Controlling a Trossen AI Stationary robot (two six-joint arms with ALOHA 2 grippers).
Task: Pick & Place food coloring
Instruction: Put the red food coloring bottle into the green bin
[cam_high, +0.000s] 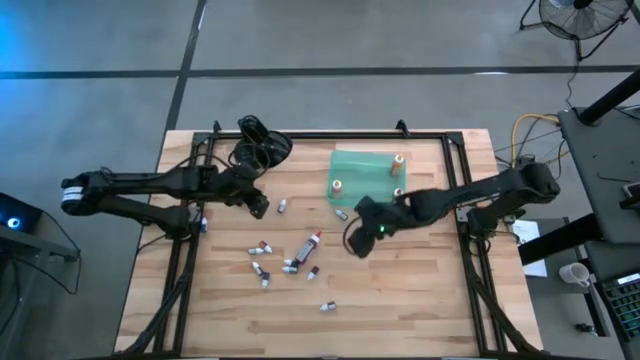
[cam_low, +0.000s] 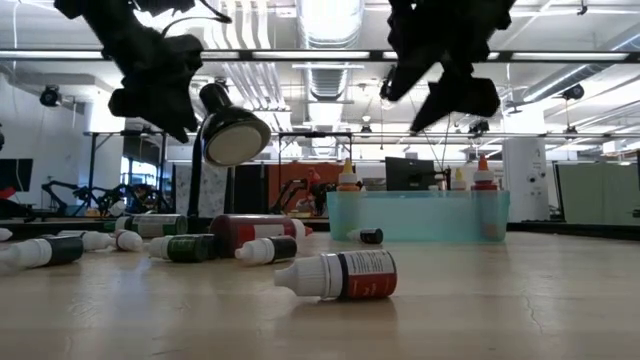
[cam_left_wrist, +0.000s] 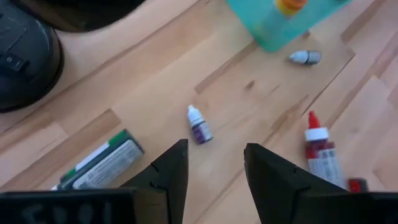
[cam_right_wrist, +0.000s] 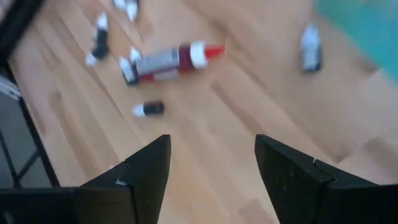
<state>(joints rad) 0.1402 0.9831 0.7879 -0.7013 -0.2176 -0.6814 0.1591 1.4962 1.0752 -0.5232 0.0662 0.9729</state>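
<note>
High view: right tool (cam_high: 356, 243) open above scattered bottles (cam_high: 290, 262).

Pale wood-grain table (cam_high: 420, 300) lying at centre; translucent teal-green tray (cam_high: 362, 170) sitting upper centre, orange-capped bottles (cam_high: 398, 160) standing inside; red, white-labelled bottle (cam_high: 310, 246) lying mid-frame; glossy black object (cam_high: 262, 142) showing upper left.

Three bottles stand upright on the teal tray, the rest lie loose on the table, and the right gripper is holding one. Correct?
Not quite. In the right wrist view the right gripper is open and empty above bare wood. Three bottles do stand on the tray; the rest lie on the table.
</note>
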